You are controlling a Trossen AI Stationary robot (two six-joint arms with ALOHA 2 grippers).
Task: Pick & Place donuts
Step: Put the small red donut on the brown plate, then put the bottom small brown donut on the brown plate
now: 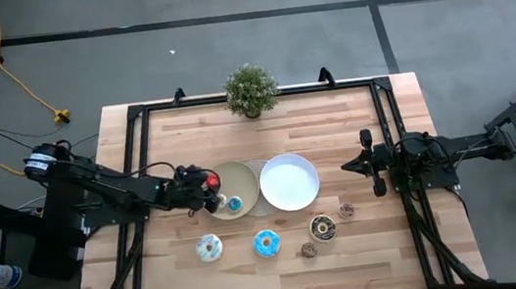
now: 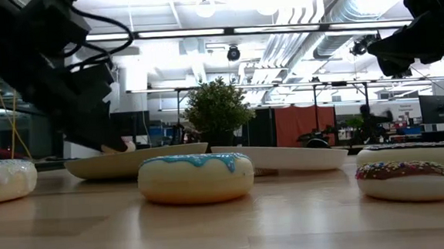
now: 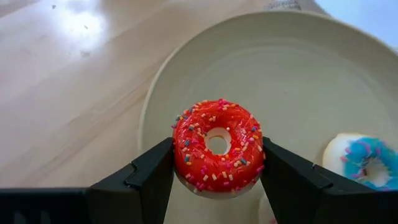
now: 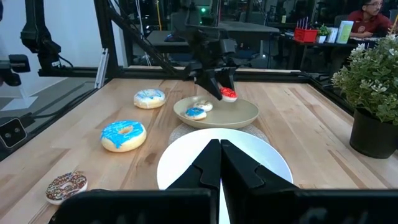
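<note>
Red donut (image 3: 217,145) hanging over the beige plate (image 3: 298,74), pinched in the left gripper (image 3: 216,171).
Looking light and firm (maybe slippery icing), squeezing gently at both sides; right gripper (image 4: 219,158) waiting, fingers together.

Beige plate (image 1: 240,178) touching the white plate (image 1: 289,182) mid-table, potted plant (image 1: 251,91) behind the white plate, yellow cable (image 1: 18,80) on the floor beyond
</note>
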